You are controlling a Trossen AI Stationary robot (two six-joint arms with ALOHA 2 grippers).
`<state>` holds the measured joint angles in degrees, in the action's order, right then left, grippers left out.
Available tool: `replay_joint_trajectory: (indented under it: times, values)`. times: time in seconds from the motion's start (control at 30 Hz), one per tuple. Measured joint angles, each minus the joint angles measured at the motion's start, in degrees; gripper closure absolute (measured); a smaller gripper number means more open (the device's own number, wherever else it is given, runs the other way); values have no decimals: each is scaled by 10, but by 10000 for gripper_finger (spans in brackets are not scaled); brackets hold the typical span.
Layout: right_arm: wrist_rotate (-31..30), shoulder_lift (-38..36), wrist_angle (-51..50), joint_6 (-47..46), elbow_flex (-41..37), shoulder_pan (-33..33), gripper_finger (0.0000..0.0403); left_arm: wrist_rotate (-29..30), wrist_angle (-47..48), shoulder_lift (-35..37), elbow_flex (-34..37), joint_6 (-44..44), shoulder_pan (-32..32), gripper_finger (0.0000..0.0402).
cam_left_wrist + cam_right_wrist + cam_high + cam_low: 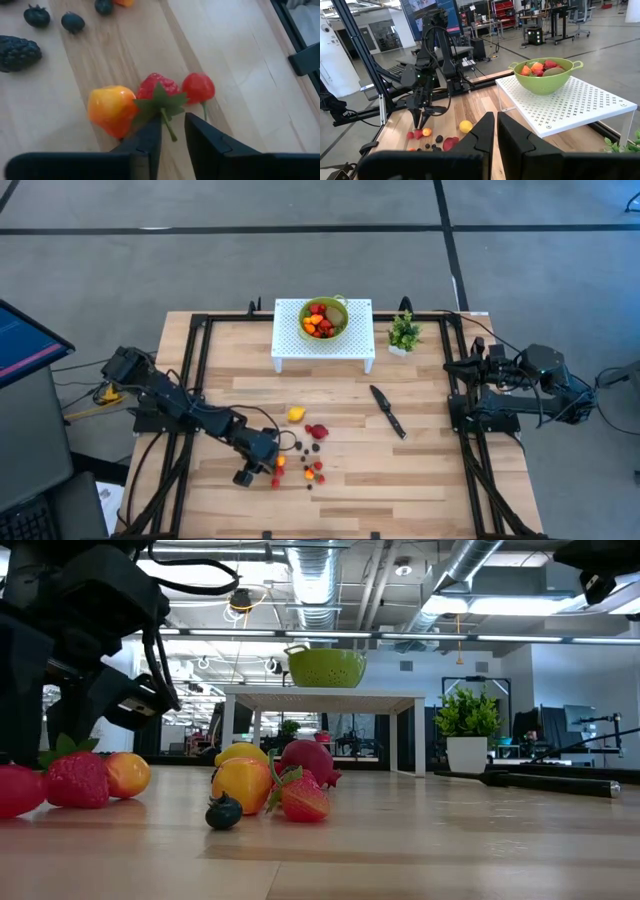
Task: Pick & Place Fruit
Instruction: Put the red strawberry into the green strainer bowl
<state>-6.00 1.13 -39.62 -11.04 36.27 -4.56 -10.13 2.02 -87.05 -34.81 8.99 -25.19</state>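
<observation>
Left hand (172, 135) astride strawberry (156, 87) stem

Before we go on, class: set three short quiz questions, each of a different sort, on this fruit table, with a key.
1. True or false: the green bowl stands on the white rack.
2. Which pincer is down at the loose fruit: A left, B right?
3. Fill in: the left pincer straddles the green ____ of the strawberry.

Key: 1 true. 2 A; the right pincer waits at the table's side. 3 stem.
</observation>
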Motion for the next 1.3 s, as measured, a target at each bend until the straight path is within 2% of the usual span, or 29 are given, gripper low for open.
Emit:
replay_joint_trajectory:
  times: [0.3, 0.87, 1.3]
  values:
    - [0, 0, 0, 0, 0, 0, 386, 0, -4, 0, 0, -1, 0, 396]
    - [0, 0, 0, 0, 0, 0, 386, 2, -30, 0, 0, -27, 17, 397]
    - [0, 0, 0, 0, 0, 0, 386, 2, -154, 0, -1, -45, 79, 396]
